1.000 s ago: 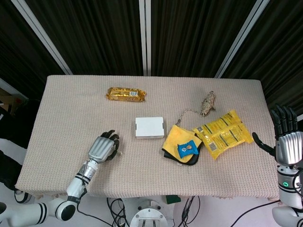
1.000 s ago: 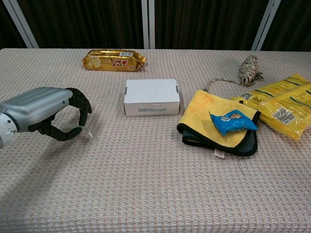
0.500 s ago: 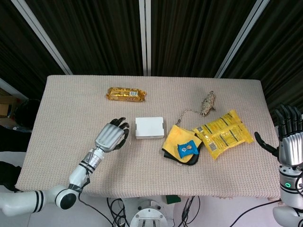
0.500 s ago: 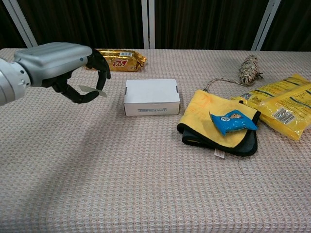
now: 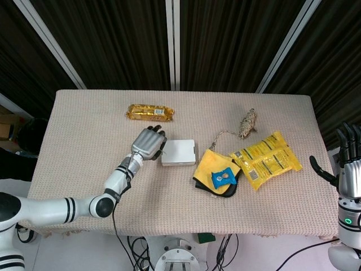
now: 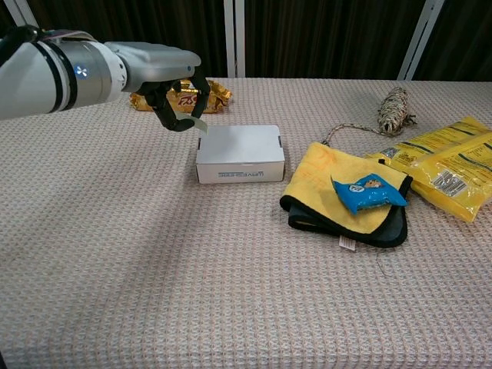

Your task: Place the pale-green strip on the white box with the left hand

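Left robot hand (image 6: 173, 88): fingers curled, pinching the pale-green strip (image 6: 194, 121), raised just beside the left edge of the white box (image 6: 240, 152) on the beige surface (image 6: 231, 292). Right robot hand (image 5: 348, 164): upright off the surface's right edge, fingers spread, holding nothing.

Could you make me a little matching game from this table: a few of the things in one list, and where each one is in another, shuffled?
Things:
1. pale-green strip
2. blue snack packet
3. gold biscuit pack
4. twine bundle

Places:
A. lying on the yellow cloth
B. pinched in the left hand, at the white box's left edge
C. at the table's far side, beyond the white box
D. far side, beyond the yellow snack bags

Pairs: 1-B, 2-A, 3-C, 4-D
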Robot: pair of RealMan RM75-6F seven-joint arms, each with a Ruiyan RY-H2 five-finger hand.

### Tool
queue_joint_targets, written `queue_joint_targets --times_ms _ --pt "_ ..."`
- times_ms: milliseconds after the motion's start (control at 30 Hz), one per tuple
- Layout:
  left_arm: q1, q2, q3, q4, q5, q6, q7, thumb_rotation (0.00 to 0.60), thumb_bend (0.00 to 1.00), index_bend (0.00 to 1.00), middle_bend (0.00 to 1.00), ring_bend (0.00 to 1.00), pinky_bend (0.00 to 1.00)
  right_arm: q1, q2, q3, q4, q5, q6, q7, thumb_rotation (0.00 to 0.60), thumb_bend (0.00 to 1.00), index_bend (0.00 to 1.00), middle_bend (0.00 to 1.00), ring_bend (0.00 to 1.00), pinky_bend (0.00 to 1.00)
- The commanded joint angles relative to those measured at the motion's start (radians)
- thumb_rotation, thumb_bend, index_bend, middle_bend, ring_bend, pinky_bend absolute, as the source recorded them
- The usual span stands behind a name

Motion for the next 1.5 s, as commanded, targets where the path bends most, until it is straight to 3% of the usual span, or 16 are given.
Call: queue_joint_targets --times_ms 33,433,1000,1167,1500 --pt "-0.048 -0.025 0.012 0.038 -0.049 -0.014 0.009 0.589 0.43 0.62 0.3 0.13 0.23 0.001 -0.001 0.001 0.002 0.003 -0.005 0.002 0.6 0.24 0.0 0.0 0.0 0.0" --pt "-0.16 -0.092 0.046 0.127 -0.125 -0.044 -0.009 0.588 0.43 0.63 0.3 0.13 0.23 0.001 -0.003 0.007 0.01 0.011 -0.008 0.008 0.6 0.24 0.0 0.0 0.0 0.0" --pt "-0.247 -0.126 0.078 0.214 -0.187 -0.116 -0.102 0.587 0.43 0.63 0.3 0.13 0.23 -0.005 -0.005 0.014 0.03 0.026 -0.01 0.024 0.6 0.24 0.0 0.0 0.0 0.0" --pt "-0.257 -0.134 0.088 0.231 -0.178 -0.117 -0.126 0.588 0.43 0.5 0.29 0.13 0.23 -0.006 -0.007 0.016 0.035 0.03 -0.011 0.026 0.6 0.24 0.0 0.0 0.0 0.0" --pt "-0.263 -0.127 0.109 0.226 -0.155 -0.096 -0.156 0.587 0.43 0.35 0.29 0.13 0.23 -0.004 -0.012 0.014 0.042 0.029 -0.015 0.028 0.6 0.25 0.0 0.0 0.0 0.0"
